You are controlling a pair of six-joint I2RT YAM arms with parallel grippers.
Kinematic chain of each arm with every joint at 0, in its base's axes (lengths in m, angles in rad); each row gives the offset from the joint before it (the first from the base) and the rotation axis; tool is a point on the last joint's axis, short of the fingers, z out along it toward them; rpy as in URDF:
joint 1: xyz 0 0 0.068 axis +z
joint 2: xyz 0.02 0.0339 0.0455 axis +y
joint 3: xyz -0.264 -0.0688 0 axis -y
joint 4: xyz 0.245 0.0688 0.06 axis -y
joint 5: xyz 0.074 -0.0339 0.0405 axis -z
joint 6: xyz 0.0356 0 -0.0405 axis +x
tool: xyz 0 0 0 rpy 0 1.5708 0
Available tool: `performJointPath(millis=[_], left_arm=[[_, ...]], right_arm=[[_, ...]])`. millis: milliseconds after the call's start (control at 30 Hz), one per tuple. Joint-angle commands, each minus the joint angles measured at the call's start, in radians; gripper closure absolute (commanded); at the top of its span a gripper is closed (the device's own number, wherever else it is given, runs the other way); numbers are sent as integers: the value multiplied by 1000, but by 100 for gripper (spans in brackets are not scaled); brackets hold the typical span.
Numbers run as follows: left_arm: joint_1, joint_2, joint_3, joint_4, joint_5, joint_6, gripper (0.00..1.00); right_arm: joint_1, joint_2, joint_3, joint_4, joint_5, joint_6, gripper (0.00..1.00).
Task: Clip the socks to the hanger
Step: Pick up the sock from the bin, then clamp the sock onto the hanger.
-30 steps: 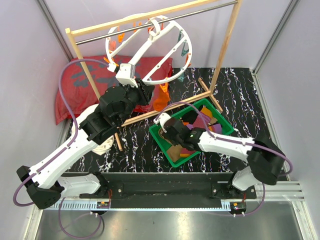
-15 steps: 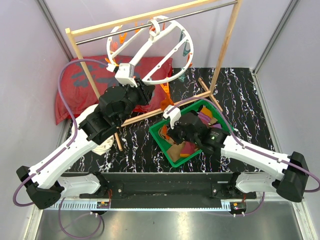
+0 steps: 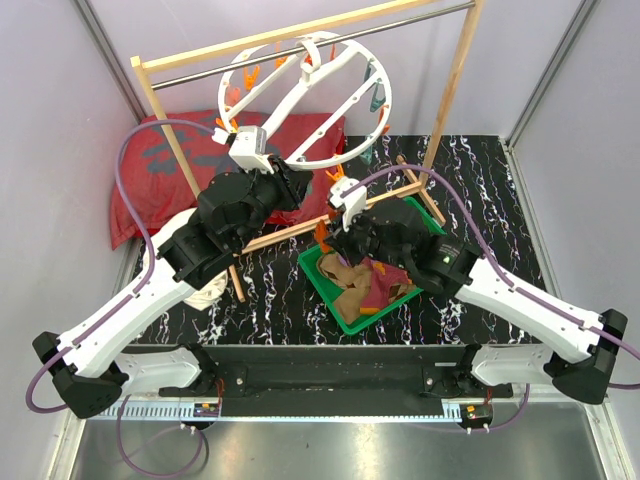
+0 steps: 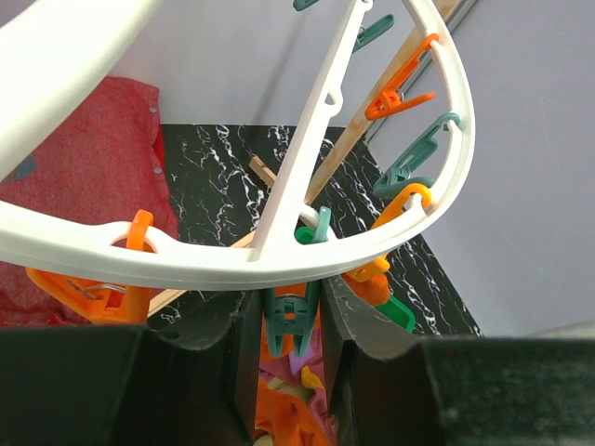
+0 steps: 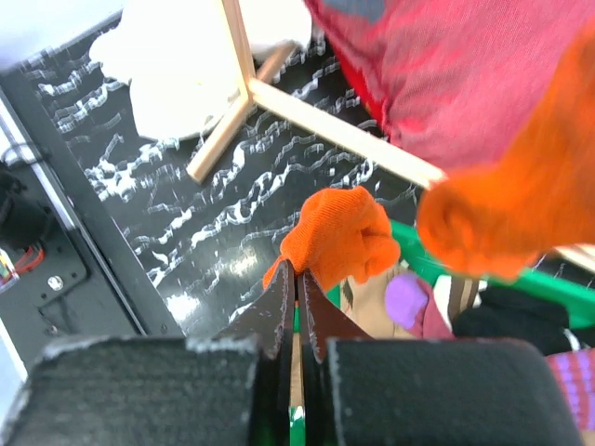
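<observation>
Right end effector (image 5: 296, 279), fingers pressed together on a fold of the orange sock (image 5: 339, 232), has come up out of the green bin (image 3: 330, 295) within the last second and now sits just below the near rim of the hanger (image 3: 372, 95); the pick looks done and the carry to a clip is under way. Left end effector (image 4: 290, 325) keeps squeezing the teal clip (image 4: 290, 311) at the ring's lower edge, probably to hold its mouth ready, while the ring has swung slightly rightward. The other socks (image 3: 365, 280) lie in the bin. In the way: the wooden rack (image 3: 455, 80), whose foot bars cross between bin and ring, and another orange piece (image 5: 511, 204) hanging close by, blurred. A red cushion (image 3: 150, 170) and white cloth (image 5: 186, 65) rest on the surface (image 3: 480, 170) behind
</observation>
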Motion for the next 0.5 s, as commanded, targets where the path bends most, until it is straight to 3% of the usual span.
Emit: performJointPath(millis=[0, 467], left_arm=[[-3, -21, 32, 38, 26, -32, 100], [-10, -25, 2, 55, 35, -55, 100]], right_arm=[[6, 32, 114, -17, 28, -24, 100], [0, 143, 277, -71, 150, -35, 100]])
